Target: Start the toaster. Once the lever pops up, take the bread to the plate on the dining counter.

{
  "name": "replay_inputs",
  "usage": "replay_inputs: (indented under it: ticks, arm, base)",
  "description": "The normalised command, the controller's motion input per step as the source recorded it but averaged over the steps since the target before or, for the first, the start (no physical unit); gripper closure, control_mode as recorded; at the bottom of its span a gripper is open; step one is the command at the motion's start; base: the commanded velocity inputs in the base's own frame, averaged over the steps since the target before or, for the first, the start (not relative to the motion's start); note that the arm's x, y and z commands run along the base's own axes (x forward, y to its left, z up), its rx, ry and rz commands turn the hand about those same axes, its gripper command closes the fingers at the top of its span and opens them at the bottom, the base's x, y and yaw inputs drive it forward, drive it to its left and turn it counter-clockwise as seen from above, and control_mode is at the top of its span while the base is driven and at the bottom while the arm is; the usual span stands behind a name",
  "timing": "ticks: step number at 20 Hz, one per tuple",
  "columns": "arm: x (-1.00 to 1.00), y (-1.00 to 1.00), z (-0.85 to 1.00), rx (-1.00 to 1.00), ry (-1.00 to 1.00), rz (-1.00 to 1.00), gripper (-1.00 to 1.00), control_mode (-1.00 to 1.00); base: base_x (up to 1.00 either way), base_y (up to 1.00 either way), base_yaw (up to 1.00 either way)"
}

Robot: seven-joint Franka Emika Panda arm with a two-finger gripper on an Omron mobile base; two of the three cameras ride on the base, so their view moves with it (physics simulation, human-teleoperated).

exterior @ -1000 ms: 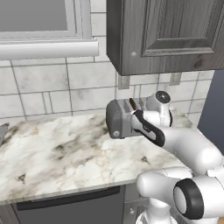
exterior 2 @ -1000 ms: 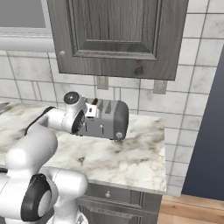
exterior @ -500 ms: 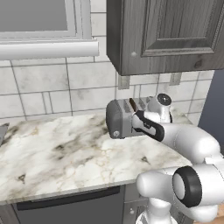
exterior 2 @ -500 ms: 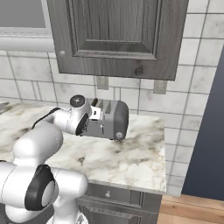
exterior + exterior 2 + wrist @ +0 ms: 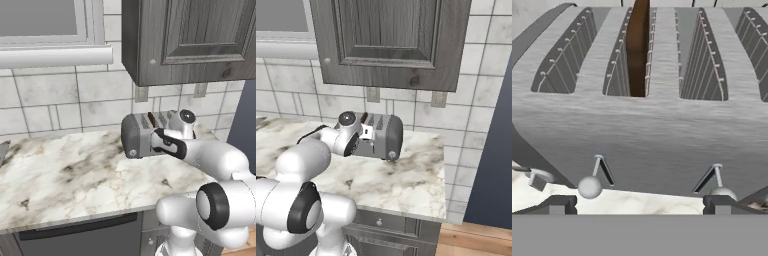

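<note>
The grey four-slot toaster (image 5: pixel 136 134) (image 5: pixel 387 134) stands on the marble worktop near the tiled wall. The bread (image 5: pixel 637 50), a dark-brown slice, sits upright in its second slot from the left; its top edge also peeks out as a brown sliver (image 5: pixel 151 120). My gripper (image 5: pixel 639 205) is open, its fingertips (image 5: pixel 557 204) wide apart, low in front of the toaster's lever side. Two small levers show there, the left (image 5: pixel 590 187) and the right (image 5: pixel 722 192). In the base views my hand (image 5: pixel 167 142) (image 5: pixel 358 137) is pressed close to the toaster's side. The plate and the dining counter are out of view.
A dark wall cupboard (image 5: pixel 190 40) hangs right above the toaster. The marble worktop (image 5: pixel 60 175) stretches left under a window sill (image 5: pixel 55 55). Its right end (image 5: pixel 442 190) lies just beyond the toaster, next to a dark blue wall. Two wall outlets (image 5: pixel 372 94) sit behind.
My hand has edged a little closer to the toaster and the forearm has swung round; the toaster and the bread have not moved, and the jaws stay wide.
</note>
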Motion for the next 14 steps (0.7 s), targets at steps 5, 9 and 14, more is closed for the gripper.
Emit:
replay_inputs:
  ticks: [5,9,14]
  arm:
    - [0.0,0.0,-0.11,0.0,0.0,0.0,-1.0,-1.0]
    - [0.0,0.0,-0.1,0.0,0.0,0.0,-1.0,-1.0]
    - [0.0,0.0,-0.07,0.0,0.0,0.0,-1.0,-1.0]
  base:
    - [0.0,0.0,0.0]
    - [0.0,0.0,0.0]
    - [0.0,0.0,0.0]
